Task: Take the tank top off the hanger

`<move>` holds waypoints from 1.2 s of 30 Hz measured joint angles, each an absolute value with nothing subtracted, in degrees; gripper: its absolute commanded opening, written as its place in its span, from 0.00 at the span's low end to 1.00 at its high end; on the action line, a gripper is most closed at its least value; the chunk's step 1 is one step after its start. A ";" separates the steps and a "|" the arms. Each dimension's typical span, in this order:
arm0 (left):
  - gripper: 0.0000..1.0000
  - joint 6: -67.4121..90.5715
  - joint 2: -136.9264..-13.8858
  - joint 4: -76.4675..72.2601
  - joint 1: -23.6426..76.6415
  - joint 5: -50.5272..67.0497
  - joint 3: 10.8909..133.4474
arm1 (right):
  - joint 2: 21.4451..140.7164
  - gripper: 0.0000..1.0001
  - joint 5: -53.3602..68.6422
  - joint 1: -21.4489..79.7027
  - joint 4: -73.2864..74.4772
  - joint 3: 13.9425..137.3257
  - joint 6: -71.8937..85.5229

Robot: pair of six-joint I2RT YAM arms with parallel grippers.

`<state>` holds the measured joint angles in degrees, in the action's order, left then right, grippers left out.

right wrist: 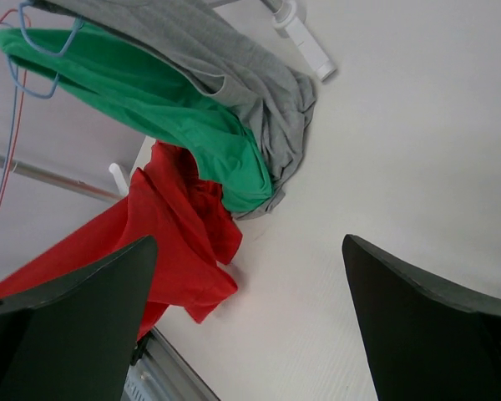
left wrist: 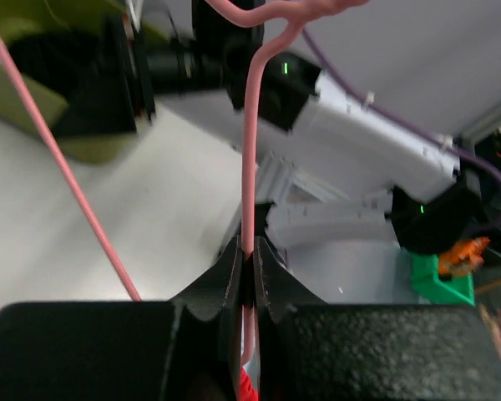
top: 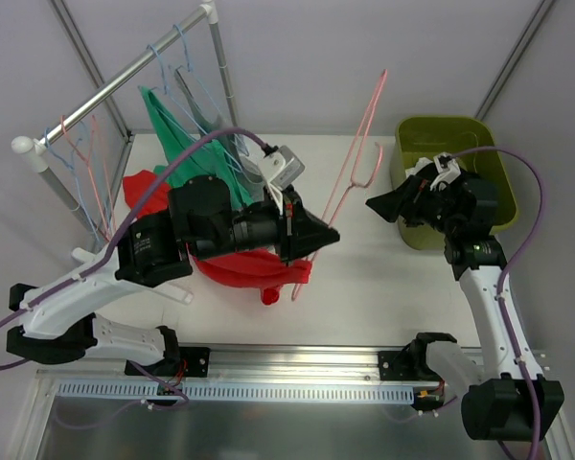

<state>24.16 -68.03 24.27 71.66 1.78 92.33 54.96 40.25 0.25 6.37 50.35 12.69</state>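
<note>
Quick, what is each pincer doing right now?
Left pincer: closed on the pink hanger.
Right pincer: open, holding nothing.

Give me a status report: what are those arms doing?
Left gripper shut on pink hanger. Right gripper open, empty. Red tank top hanging from held hanger under left gripper, hanger's lower end hidden.

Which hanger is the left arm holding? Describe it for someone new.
Look mid-table, between the metal clothes rail and the olive-green plastic bin. The thin pink wire hanger there rises from the left arm's fingers. Unlike the hangers on the rail, it hangs from nothing.
</note>
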 measured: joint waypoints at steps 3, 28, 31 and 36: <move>0.00 16.21 -73.30 23.00 71.66 -2.70 101.73 | 52.69 0.99 41.63 0.19 7.01 49.34 12.45; 0.00 28.47 -52.90 10.15 74.26 -51.72 62.30 | 49.47 1.00 49.10 10.66 8.45 48.86 8.71; 0.00 36.36 -50.78 12.91 73.01 -54.59 61.65 | 51.81 0.99 47.55 12.03 8.58 48.97 8.71; 0.00 47.83 -50.54 16.03 58.78 -46.37 60.80 | 53.76 1.00 45.93 14.22 9.30 50.24 8.71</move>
